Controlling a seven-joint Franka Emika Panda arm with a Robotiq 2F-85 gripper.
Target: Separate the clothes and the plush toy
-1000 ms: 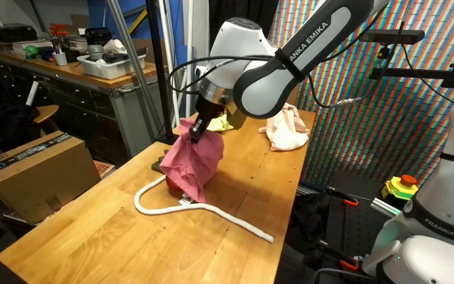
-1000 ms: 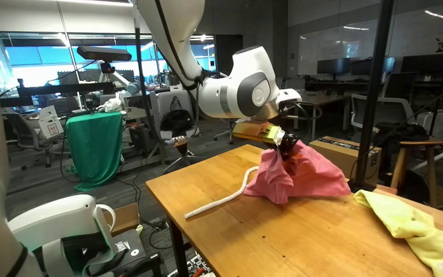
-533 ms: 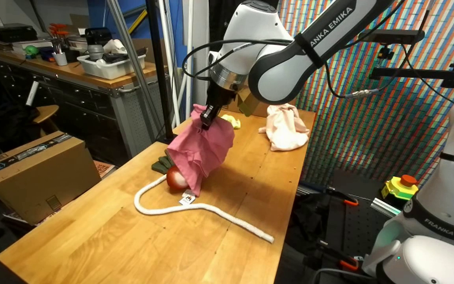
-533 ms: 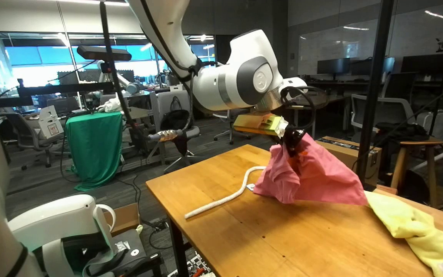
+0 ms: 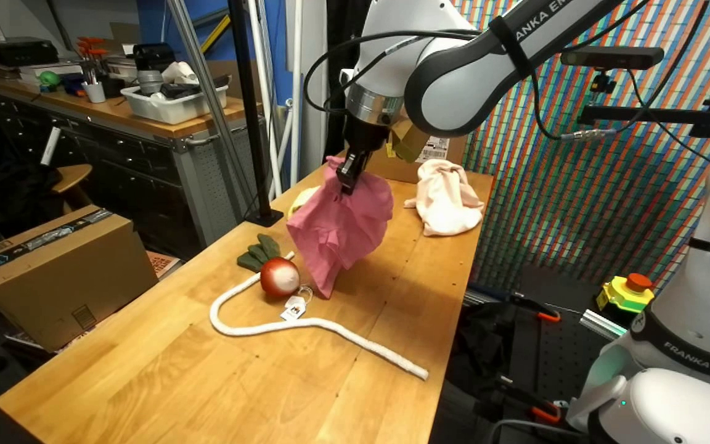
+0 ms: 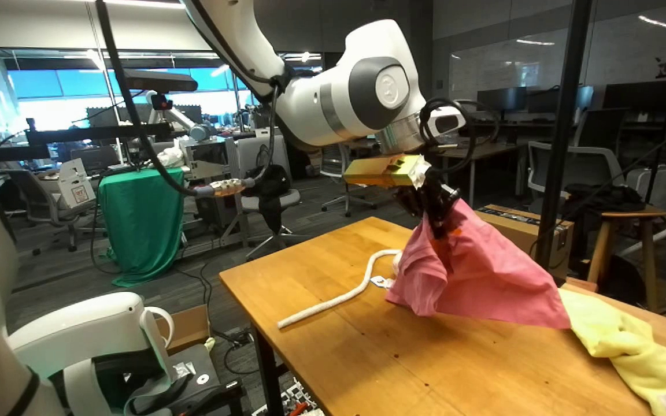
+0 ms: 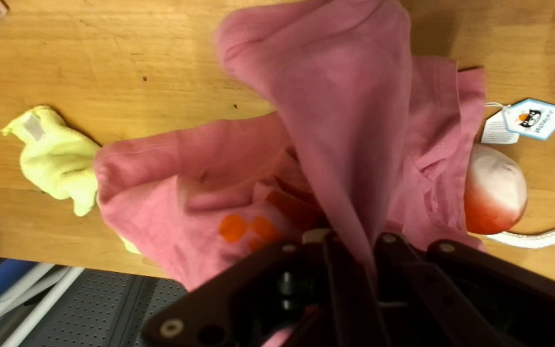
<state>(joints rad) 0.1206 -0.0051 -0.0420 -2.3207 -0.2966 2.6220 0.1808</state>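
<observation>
My gripper [image 5: 346,182] is shut on the pink cloth [image 5: 346,222], which hangs in folds above the table. The cloth also shows in an exterior view [image 6: 483,277] and fills the middle of the wrist view [image 7: 340,96]. The plush toy [image 5: 280,277], a red and white ball with dark green leaves and a tag, lies on the table beside the cloth's lower corner. In the wrist view the toy [image 7: 495,190] is partly covered by the cloth. A yellow cloth [image 6: 616,329] and a pale pink cloth [image 5: 446,200] lie farther along the table.
A white rope [image 5: 318,322] curves on the wooden table [image 5: 207,382] around the toy. A black pole [image 5: 250,123] stands at the table's edge. A cardboard box [image 5: 392,168] is at the table's far end. Another robot arm's base [image 5: 694,333] stands beside the table.
My gripper has moved up and toward the table's far end with the pink cloth. The cloth has come off the toy, whose red and white body, leaves and tag are now uncovered in an exterior view.
</observation>
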